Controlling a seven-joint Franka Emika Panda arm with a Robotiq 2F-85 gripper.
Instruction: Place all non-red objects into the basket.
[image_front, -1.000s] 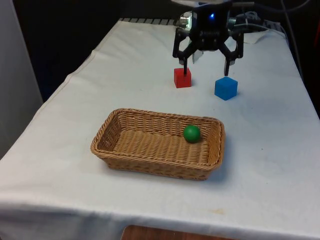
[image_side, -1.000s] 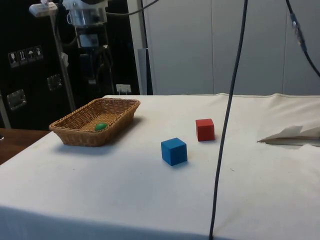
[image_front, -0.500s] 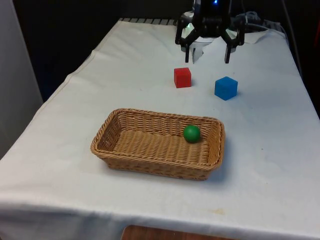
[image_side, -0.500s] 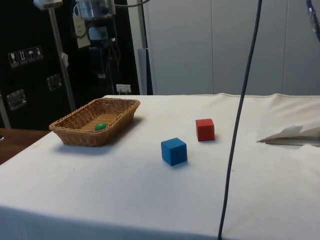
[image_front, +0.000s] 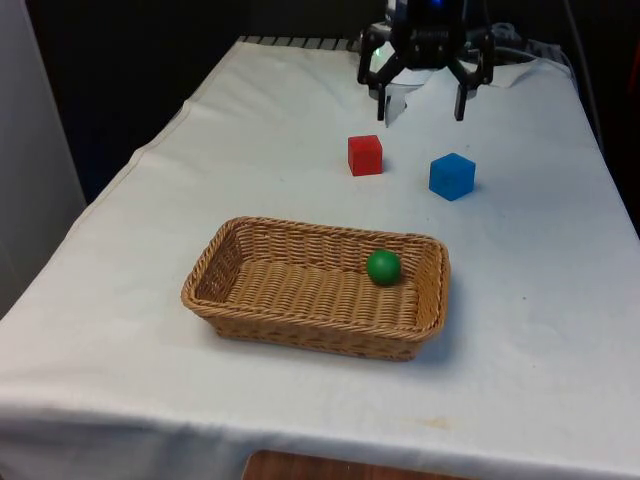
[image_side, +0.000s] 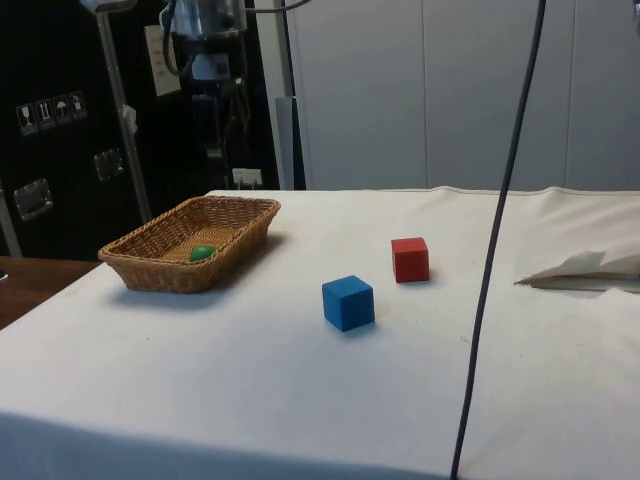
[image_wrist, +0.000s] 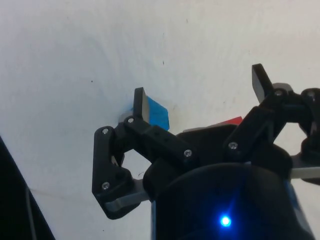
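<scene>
Wicker basket (image_front: 300, 290) sat on the white tablecloth (image_front: 150, 260) toward the near end of the table, and the green ball (image_front: 383, 266) was already lying inside it, tucked close to the wall on the front view's right. From the side view the same basket (image_side: 170, 255) stood well apart from the two cubes, with the green ball (image_side: 202, 253) showing low on its woven floor.

Out on the open cloth, the blue cube (image_front: 452, 176) rested flat, not in the basket. Just beside it, on the front view's left, stood the red cube (image_front: 365, 155), the two near each other but not touching. In the side view the blue cube (image_side: 348, 302) sat nearer that camera and the red cube (image_side: 410, 259) a little farther back.

And the black gripper (image_front: 421, 98) hung in the air above the table, on the basket's side of both cubes and clear of them. Its jaws were spread wide, with nothing between them, empty-handed. One dark fingertip (image_front: 381, 108) pointed down above and in front of the red cube, the other hung above and in front of the blue one.

From the wrist view, the gripper (image_wrist: 200, 95) looked straight down on the cloth, and the blue cube (image_wrist: 156, 113) peeked out beside one finger (image_wrist: 139, 104), a sliver of the red cube (image_wrist: 234, 121) showing near the other.
</scene>
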